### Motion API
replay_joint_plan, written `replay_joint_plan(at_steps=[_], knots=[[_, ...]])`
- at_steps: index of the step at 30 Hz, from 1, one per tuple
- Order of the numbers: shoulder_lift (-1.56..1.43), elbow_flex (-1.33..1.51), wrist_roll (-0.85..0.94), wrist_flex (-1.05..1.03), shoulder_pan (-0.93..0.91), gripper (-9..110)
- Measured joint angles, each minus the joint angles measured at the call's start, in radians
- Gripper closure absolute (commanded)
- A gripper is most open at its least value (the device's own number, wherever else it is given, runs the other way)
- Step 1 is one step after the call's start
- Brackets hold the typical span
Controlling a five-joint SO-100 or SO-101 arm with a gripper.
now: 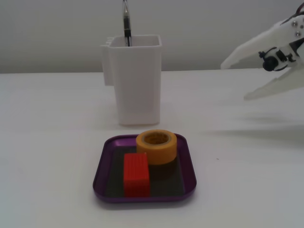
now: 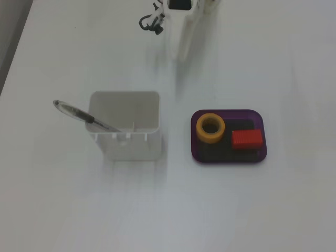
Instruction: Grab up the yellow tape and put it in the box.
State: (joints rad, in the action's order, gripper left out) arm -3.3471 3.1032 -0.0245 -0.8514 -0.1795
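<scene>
The yellow tape (image 1: 156,146) is a yellow-orange ring lying flat in the purple box (image 1: 99,176), at its back edge in this fixed view. In the top-down fixed view the tape (image 2: 210,128) is in the left part of the box (image 2: 229,112). My white gripper (image 1: 233,82) hovers open and empty above the table, well to the right of and behind the box. In the top-down fixed view the gripper (image 2: 178,52) is at the top, far from the box.
A red block (image 1: 136,175) lies in the box next to the tape, also shown from above (image 2: 247,140). A tall white container (image 1: 135,85) holding a pen (image 1: 126,23) stands behind the box; from above the container (image 2: 126,142) is left of the box.
</scene>
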Motion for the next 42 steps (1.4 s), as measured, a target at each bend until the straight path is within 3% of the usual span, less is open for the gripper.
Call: replay_joint_plan(at_steps=[4, 8, 42], knots=[[-0.006, 0.025, 0.000, -0.018, 0.000, 87], [-0.006, 0.026, 0.000, -0.023, 0.000, 103], [-0.006, 0.028, -0.021, -0.046, 0.000, 100]])
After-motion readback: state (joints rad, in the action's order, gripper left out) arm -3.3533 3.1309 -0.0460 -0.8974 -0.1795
